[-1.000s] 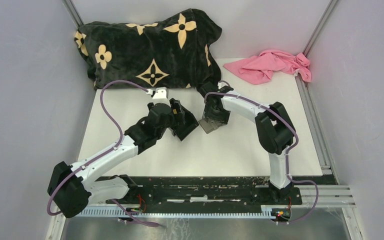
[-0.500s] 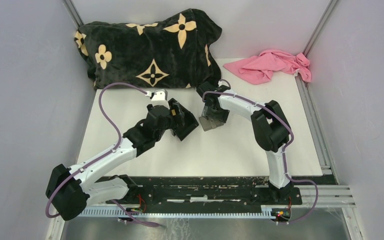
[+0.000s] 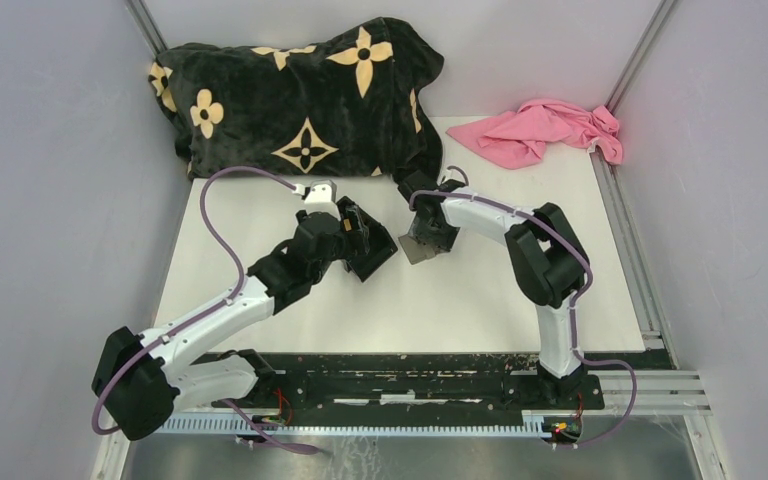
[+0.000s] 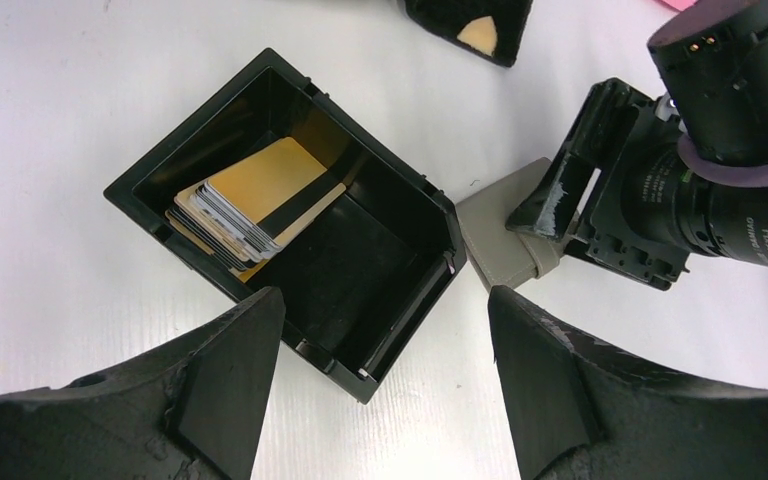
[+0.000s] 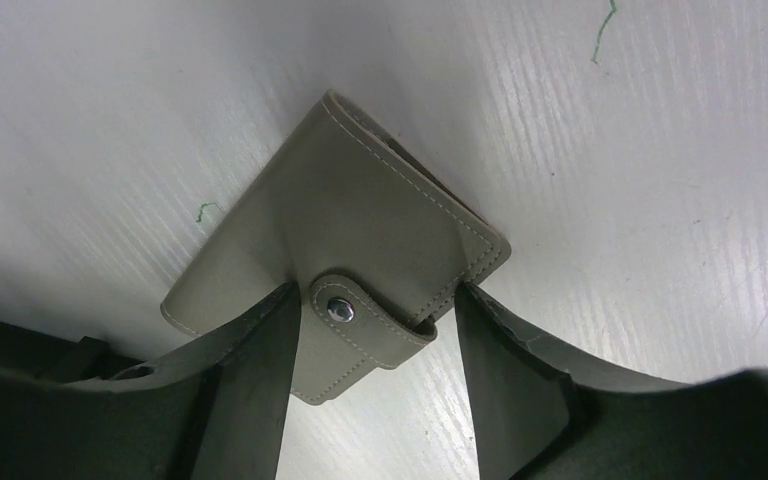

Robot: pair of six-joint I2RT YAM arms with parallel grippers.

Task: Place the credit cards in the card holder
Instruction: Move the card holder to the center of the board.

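A stack of credit cards (image 4: 245, 205), gold one on top with grey-white and dark ones beneath, lies in an open black plastic box (image 4: 360, 290) (image 3: 372, 252). My left gripper (image 4: 382, 305) (image 3: 358, 238) is open and empty, hovering well above the box. The grey card holder (image 5: 340, 225) (image 4: 505, 245) (image 3: 418, 250) lies closed on the white table right of the box, its clasp tab (image 5: 360, 320) snapped. My right gripper (image 5: 372, 300) (image 3: 428, 230) is open, its fingers straddling the clasp tab and resting against the holder's edge.
A black blanket with tan flower shapes (image 3: 300, 90) is heaped along the back, a corner reaching down near my right wrist. A pink cloth (image 3: 545, 130) lies at the back right. Grey walls close both sides; the arms' base rail (image 3: 400, 385) runs along the front.
My right wrist has come down a little over the card holder. My left arm has edged slightly. Box, cards and holder have stayed in place.
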